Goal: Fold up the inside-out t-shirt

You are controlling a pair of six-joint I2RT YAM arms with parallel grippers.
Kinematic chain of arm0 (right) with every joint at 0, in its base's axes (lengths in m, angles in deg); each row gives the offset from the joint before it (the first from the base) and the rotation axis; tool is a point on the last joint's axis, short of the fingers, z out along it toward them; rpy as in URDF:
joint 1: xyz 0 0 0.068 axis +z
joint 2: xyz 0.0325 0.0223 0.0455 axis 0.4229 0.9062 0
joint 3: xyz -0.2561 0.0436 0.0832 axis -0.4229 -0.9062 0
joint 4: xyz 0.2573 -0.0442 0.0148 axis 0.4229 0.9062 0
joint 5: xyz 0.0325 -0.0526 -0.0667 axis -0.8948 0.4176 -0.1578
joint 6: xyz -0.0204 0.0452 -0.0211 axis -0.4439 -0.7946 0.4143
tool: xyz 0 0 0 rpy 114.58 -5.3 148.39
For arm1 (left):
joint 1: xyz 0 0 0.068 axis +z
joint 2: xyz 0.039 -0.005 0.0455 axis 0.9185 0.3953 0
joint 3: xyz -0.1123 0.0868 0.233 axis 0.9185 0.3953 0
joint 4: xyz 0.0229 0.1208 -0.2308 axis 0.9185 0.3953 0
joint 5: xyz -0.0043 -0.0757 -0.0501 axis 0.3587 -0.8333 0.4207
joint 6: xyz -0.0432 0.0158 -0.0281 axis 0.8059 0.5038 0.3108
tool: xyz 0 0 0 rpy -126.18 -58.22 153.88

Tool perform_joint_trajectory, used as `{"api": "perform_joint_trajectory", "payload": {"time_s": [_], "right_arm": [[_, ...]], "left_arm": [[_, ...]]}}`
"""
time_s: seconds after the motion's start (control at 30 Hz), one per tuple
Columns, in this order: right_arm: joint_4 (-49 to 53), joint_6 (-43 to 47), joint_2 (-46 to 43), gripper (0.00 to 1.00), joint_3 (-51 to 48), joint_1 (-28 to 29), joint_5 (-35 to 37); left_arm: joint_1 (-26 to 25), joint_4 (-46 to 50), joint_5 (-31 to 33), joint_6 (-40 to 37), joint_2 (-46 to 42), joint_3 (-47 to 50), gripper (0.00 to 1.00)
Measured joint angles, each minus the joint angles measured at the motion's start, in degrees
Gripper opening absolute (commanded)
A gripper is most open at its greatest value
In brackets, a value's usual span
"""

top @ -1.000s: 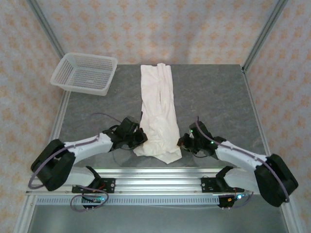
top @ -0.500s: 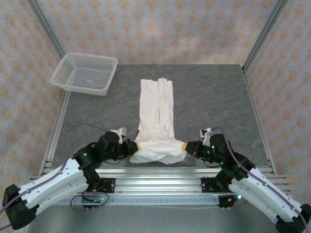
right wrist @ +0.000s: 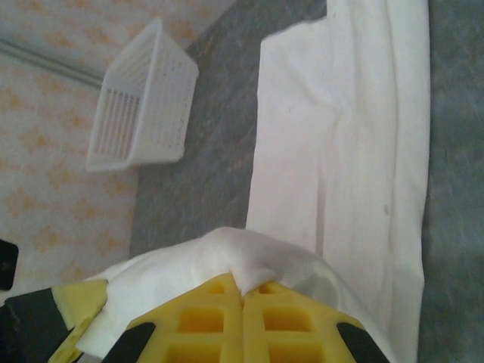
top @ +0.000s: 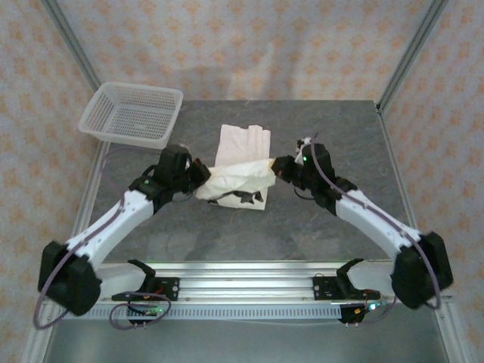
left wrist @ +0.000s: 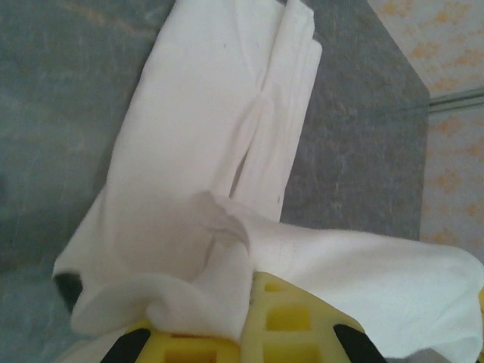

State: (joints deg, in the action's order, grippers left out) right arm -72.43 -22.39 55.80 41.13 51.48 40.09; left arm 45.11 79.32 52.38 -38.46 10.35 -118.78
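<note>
Silver aluminium rail (top: 242, 266) along table's near edge. Grey stone-look table (top: 340, 159), matte.

Left gripper (top: 198, 172) and right gripper (top: 278, 166) above table's middle, yellow-padded jaws of each pinched tight on cloth.

Cream-white wrinkled t-shirt (top: 240, 147) on table's centre, folded to narrow strip, long axis near-to-far. Near end lifted, stretched left-right between both grippers, doubling over flat far part. Dark marks under raised fold, unreadable.

White plastic mesh basket (top: 132, 113) on table's far-left corner. Pale orange-patterned walls (top: 242, 45) behind table.
</note>
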Motion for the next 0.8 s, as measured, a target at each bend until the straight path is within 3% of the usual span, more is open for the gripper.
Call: {"api": "perform_joint_trajectory", "payload": {"time_s": [0.17,0.53,0.63,0.73,0.8], "right_arm": [[-4.6,1.3,15.1,0.00,9.0,-3.9,-2.5],[-6.3,2.8,33.5,0.02,26.6,-10.0,-6.3],[-5.4,3.3,40.1,0.33,32.9,-11.1,-6.4],[-2.4,3.3,46.9,0.48,40.3,-12.7,-7.4],[0.4,3.7,49.2,0.53,43.6,-14.0,-8.0]], "left_arm": [[2.3,-3.1,-0.2,-4.9,13.5,-10.1,0.00],[6.8,-10.3,-5.0,-8.3,35.3,-24.0,0.00],[6.8,-9.8,-6.2,-9.3,42.1,-32.2,0.22],[7.3,-10.0,-8.0,-9.3,49.1,-40.3,0.48],[8.2,-10.0,-9.4,-9.0,51.4,-42.5,0.55]]}}
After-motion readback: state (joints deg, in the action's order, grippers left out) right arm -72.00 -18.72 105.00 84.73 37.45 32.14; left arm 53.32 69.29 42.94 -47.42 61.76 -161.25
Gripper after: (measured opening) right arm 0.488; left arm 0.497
